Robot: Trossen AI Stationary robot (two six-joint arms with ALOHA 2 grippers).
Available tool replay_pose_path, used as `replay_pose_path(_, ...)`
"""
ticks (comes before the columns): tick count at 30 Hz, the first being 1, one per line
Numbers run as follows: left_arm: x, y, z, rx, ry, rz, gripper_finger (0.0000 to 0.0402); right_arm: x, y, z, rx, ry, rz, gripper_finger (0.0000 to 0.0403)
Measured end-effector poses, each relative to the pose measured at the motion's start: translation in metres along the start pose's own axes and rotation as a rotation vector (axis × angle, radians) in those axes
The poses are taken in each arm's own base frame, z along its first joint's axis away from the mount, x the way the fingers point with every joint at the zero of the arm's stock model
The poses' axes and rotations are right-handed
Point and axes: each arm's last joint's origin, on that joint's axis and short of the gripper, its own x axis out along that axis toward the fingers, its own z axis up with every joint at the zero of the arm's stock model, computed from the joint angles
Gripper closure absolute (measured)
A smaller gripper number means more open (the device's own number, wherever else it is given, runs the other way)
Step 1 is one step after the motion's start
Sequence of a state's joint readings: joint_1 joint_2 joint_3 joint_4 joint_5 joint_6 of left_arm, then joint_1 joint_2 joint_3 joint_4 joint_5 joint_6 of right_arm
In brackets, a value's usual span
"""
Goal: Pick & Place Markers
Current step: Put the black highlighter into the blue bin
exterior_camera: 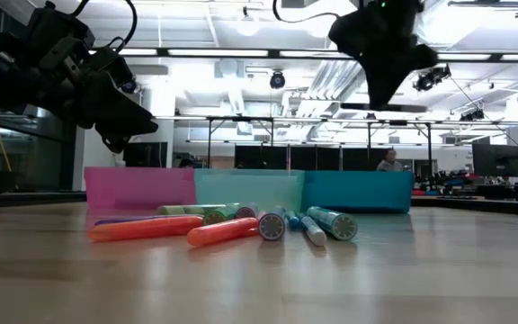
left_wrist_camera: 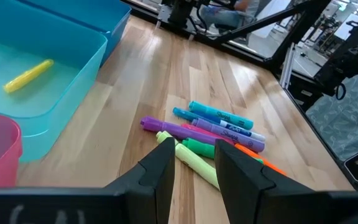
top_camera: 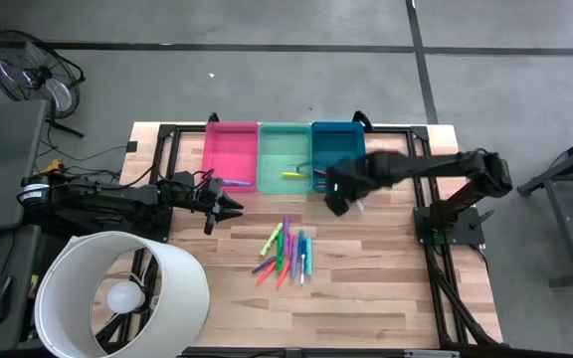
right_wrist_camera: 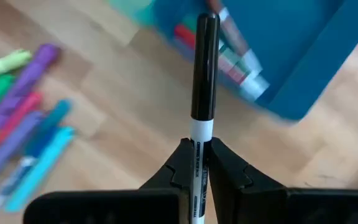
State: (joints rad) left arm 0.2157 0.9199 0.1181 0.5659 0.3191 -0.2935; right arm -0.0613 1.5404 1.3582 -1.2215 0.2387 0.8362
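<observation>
High view: right end effector above the near edge of the blue rectangular plastic bin; left end effector beside the pink rectangular plastic bin; mixed-colour loose markers clustered on the wooden tabletop. Low view: both end effectors raised above the three bins. Left wrist view: left fingers narrowly parted, gripping nothing, short of the cluster; a yellow marker in the green bin. Right wrist view: right end effector clamped on a black-capped white marker
</observation>
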Motion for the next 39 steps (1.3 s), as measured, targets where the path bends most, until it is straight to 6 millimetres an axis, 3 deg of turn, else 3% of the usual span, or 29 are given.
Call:
replay_pose_path(13,0.0,0.0,0.0,0.0,0.0,-0.001,0.0291,0.016,-0.074,0.07,-0.49,-0.089,0.042,0.0384)
replay_pose_path(24,0.0,0.0,0.0,0.0,0.0,-0.001,0.0291,0.027,-0.121,0.108,-0.666,-0.244,0.119,0.0384)
replay_pose_path(30,0.0,0.0,0.0,0.0,0.002,-0.005,0.0291,0.061,-0.128,0.122,-0.741,-0.185,0.153,0.0384)
replay_pose_path(39,0.0,0.0,0.0,0.0,0.001,-0.004,0.0291,0.108,-0.122,0.129,-0.858,-0.067,0.176,0.0384)
